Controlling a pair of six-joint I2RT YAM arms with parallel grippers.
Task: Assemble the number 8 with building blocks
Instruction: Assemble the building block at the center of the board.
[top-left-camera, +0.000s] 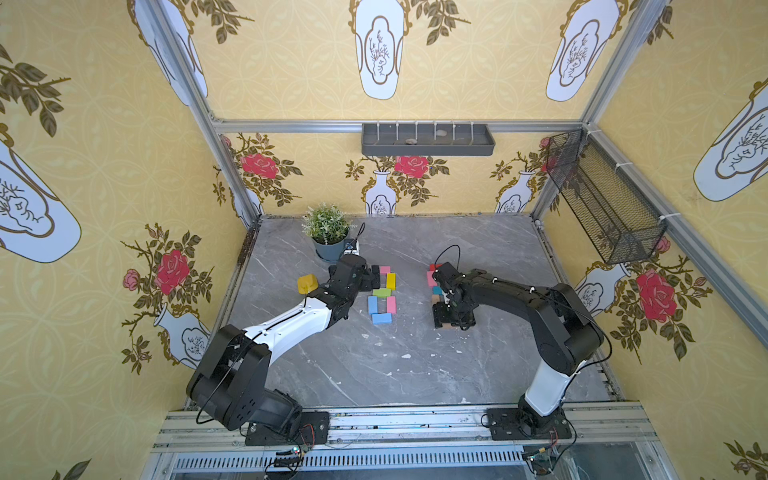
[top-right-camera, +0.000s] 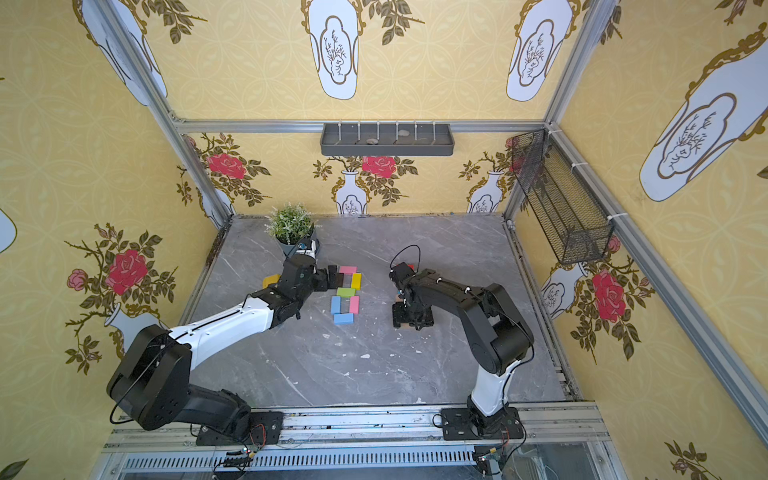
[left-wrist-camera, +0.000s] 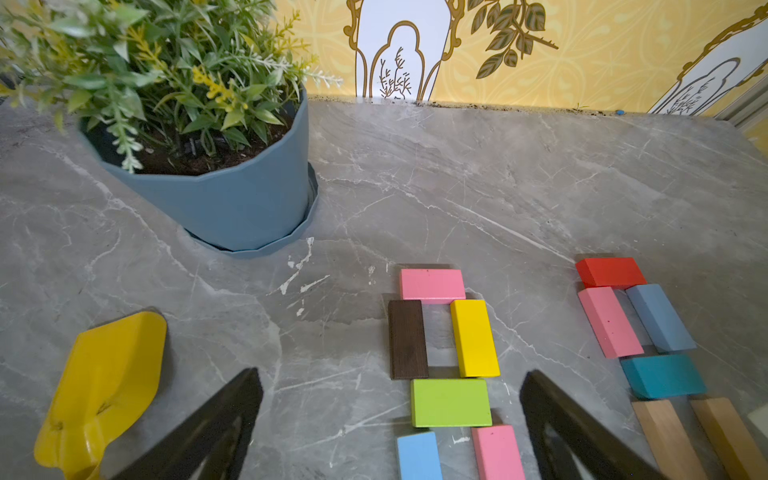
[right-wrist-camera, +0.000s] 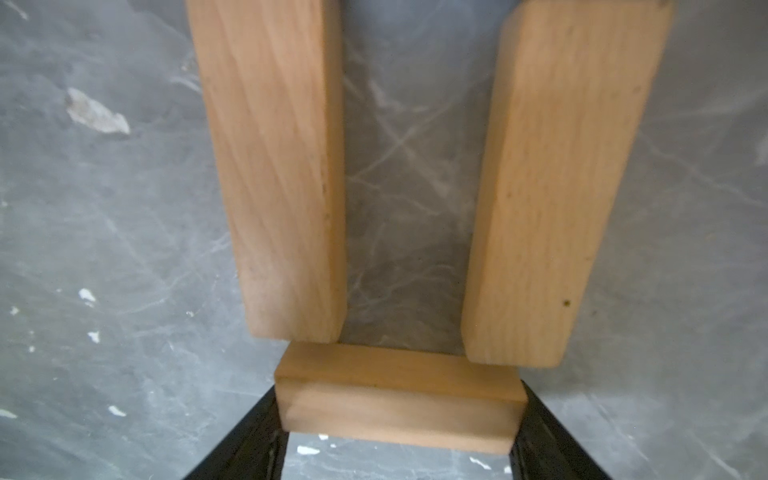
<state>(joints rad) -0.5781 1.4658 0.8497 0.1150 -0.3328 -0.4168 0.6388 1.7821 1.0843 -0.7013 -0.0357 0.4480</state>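
In the middle of the table, several building blocks lie flat in a figure: pink, dark brown, yellow, green, then blue, pink and blue. My left gripper hovers open beside its upper half, holding nothing. To the right a second group holds red, pink, grey-blue, teal and two long tan blocks. My right gripper is shut on a third tan block, held crosswise at their near ends.
A potted plant in a blue pot stands at the back left, close behind my left arm. A yellow scoop-shaped toy lies left of that arm. White flecks dot the grey marble table.
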